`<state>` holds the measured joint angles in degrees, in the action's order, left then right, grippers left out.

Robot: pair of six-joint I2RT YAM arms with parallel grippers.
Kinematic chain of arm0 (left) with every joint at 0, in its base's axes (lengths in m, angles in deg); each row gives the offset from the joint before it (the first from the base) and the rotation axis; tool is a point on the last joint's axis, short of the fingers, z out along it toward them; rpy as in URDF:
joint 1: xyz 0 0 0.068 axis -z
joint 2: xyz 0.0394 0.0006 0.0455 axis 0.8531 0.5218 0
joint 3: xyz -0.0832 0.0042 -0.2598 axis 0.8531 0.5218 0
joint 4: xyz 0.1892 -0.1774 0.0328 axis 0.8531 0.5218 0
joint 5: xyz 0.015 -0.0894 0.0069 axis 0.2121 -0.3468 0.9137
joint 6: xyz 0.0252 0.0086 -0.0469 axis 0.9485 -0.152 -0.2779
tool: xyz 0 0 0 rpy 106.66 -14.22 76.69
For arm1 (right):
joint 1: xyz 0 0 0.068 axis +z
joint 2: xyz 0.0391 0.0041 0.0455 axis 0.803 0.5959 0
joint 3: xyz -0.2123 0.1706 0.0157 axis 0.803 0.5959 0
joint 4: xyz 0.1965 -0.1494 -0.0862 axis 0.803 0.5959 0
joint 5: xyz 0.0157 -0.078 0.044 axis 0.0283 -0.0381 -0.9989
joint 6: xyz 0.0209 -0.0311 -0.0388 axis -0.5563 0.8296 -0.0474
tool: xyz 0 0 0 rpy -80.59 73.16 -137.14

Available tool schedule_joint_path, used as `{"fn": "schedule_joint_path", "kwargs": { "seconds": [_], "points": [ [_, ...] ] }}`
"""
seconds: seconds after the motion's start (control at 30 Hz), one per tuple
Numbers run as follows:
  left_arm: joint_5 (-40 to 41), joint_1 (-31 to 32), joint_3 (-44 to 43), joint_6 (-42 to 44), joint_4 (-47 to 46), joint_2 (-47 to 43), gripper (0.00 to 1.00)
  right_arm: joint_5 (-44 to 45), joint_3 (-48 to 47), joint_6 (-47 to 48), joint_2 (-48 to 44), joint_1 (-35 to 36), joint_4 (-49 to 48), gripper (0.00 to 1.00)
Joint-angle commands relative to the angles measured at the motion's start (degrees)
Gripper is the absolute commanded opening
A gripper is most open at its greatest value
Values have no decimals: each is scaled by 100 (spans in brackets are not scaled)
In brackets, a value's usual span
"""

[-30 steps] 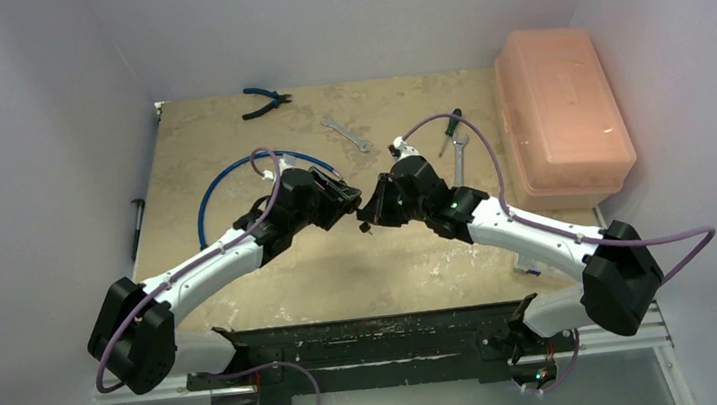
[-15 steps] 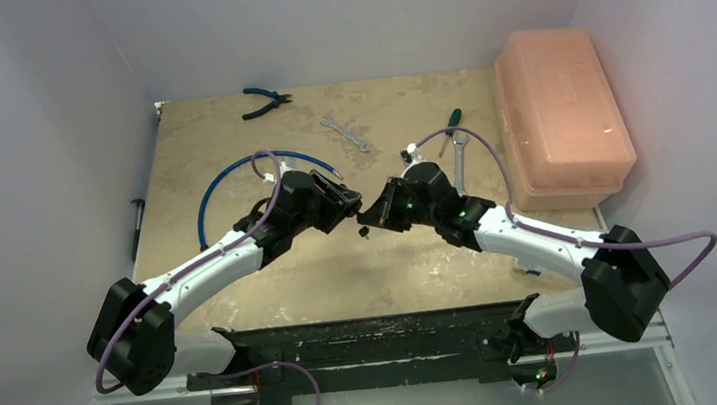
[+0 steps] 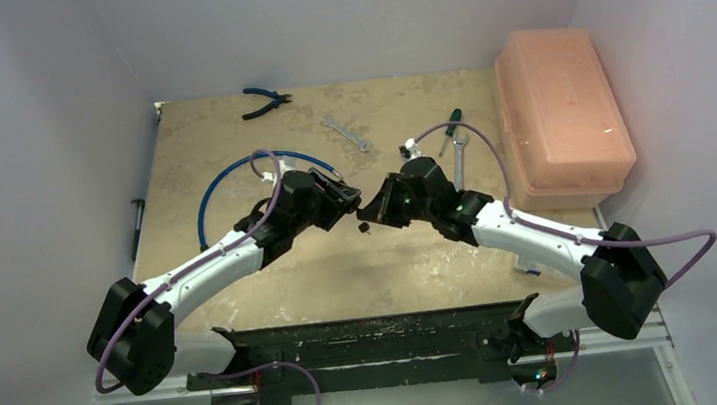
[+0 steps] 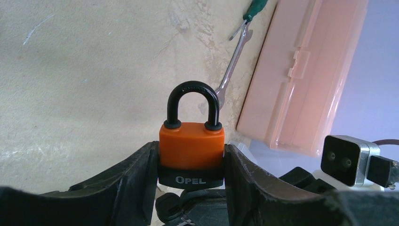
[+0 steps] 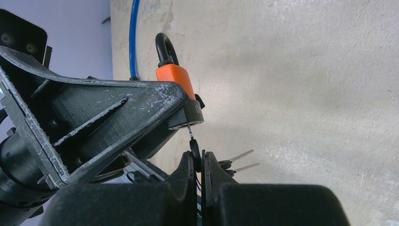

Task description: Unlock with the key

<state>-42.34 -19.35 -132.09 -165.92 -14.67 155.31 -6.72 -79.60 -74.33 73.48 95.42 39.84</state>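
Observation:
An orange padlock (image 4: 190,141) with a black base marked OPEL and a black shackle (image 4: 193,89), seated in the body, is held above the table. My left gripper (image 4: 190,148) is shut on the padlock's sides. In the right wrist view the padlock (image 5: 175,75) shows edge-on, and a black-headed key (image 5: 194,148) has its blade running up into the padlock's underside. My right gripper (image 5: 201,157) is shut on the key's head. Two spare keys (image 5: 237,161) stick out beside it. From above, the left gripper (image 3: 345,204) and right gripper (image 3: 370,209) meet mid-table.
A pink plastic box (image 3: 562,116) lies along the right side. A green-handled screwdriver (image 3: 451,122) and a wrench (image 3: 459,157) lie beside it. A second wrench (image 3: 344,134), blue pliers (image 3: 266,100) and a blue cable loop (image 3: 222,182) lie further back and left.
The right wrist has turned a little under the padlock, still on the key. The left arm and the padlock have stayed where they were.

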Motion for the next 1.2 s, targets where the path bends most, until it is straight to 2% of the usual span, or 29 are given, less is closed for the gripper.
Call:
{"fn": "schedule_joint_path", "kwargs": {
  "seconds": [0.0, 0.33, 0.63, 0.87, 1.03, 1.17],
  "points": [
    [-471, 223, -44, -76, 1, -92, 0, 1547, -435, 43, 122, -222, -65, 0],
    [-471, 280, -181, -128, -65, 25, 0, 2778, -1282, 888, 548, 392, 680, 0],
    [-471, 294, -186, -150, -48, 4, 0, 2955, -1247, 830, 558, 432, 737, 0],
    [-471, 290, -158, -154, -60, -63, 0, 2618, -956, 668, 403, 404, 287, 0],
    [-471, 290, -45, -190, -157, -143, 0, 1661, -606, 225, 411, 60, -276, 0],
    [-471, 303, -32, -188, -151, -148, 0, 1715, -691, 365, 483, 52, -195, 0]
  ]
}}
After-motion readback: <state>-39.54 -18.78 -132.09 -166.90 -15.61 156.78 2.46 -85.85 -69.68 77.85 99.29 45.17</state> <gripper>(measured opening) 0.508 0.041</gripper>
